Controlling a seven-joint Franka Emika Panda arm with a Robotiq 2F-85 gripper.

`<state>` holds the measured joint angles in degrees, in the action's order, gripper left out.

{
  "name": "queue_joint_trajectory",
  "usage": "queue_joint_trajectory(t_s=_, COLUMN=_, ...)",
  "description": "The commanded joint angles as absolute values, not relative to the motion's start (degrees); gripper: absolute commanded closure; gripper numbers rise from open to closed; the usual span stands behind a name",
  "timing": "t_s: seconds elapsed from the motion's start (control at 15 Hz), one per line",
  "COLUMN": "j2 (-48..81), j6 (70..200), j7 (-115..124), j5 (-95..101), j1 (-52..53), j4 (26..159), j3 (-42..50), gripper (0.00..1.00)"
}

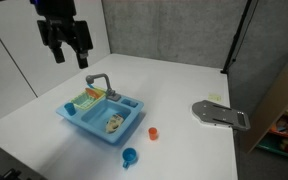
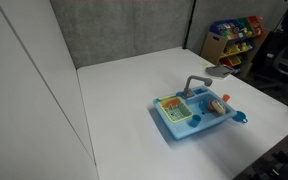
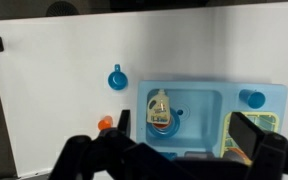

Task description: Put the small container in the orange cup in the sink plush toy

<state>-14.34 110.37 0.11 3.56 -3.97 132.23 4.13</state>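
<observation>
The light blue toy sink (image 1: 79, 118) stands on the white table and shows in both exterior views (image 2: 170, 125) and in the wrist view (image 3: 209, 100). The small cream container (image 3: 161, 104) lies in the basin, resting on a deep red-orange cup (image 3: 165, 127) of which only a rim shows. In an exterior view the container (image 1: 114, 123) is a pale spot in the basin. My gripper (image 1: 66, 50) hangs open and empty high above the table, behind the sink. In the wrist view its fingers (image 3: 184, 120) straddle the basin from above.
A paler orange little cup (image 1: 153, 132) and a blue cup (image 1: 130, 156) stand on the table beside the sink. A grey flat object (image 1: 220, 115) lies further off. The sink has a grey faucet (image 1: 101, 82) and a green-yellow rack (image 3: 256, 122). A toy shelf (image 2: 234, 38) stands beyond the table.
</observation>
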Motion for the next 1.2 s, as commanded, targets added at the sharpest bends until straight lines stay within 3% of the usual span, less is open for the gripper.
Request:
queue_joint_trajectory(t_s=0.0, j2=-17.7, j6=106.9, j7=-0.6, j5=2.7, j1=-3.5, j4=131.7, j3=3.7, gripper=0.00)
queue_joint_trajectory(t_s=1.13, j2=-25.7, j6=107.6, j7=-1.4, j5=-1.6, j1=-2.4, j4=133.9, j3=3.2, gripper=0.00)
